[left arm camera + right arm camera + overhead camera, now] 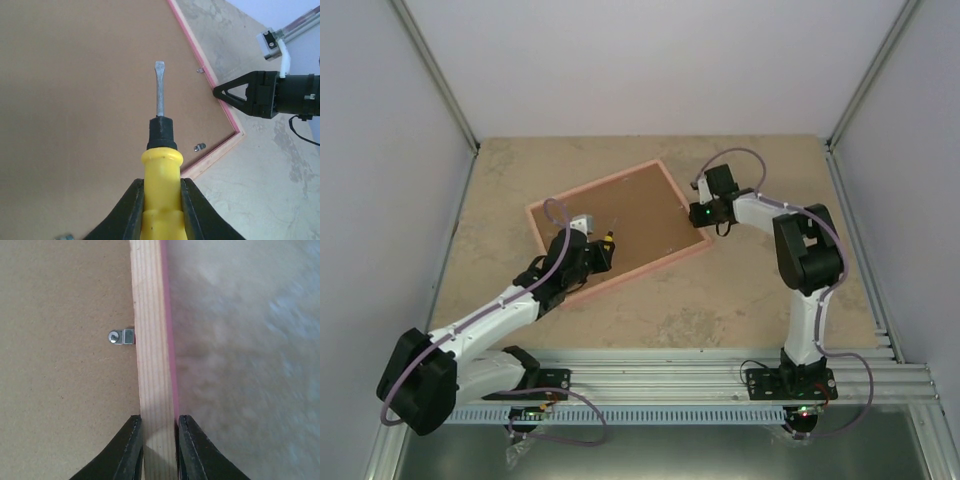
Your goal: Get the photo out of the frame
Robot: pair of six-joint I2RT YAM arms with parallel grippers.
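The pink frame (620,228) lies face down on the table, its brown fibreboard back up. The photo is hidden under the back. My left gripper (603,250) is shut on a yellow-handled flat screwdriver (161,165); the blade tip (159,66) hovers over the brown back. My right gripper (720,222) is shut on the frame's right rail (152,365), one finger on each side of the wooden edge. A small metal retaining clip (121,336) sits on the back by that rail. One more clip shows near the frame corner in the left wrist view.
The tan stone-pattern table (740,290) is walled by white panels on three sides. An aluminium rail (720,375) carrying both arm bases runs along the near edge. The right arm's gripper (240,95) shows in the left wrist view at the frame's corner.
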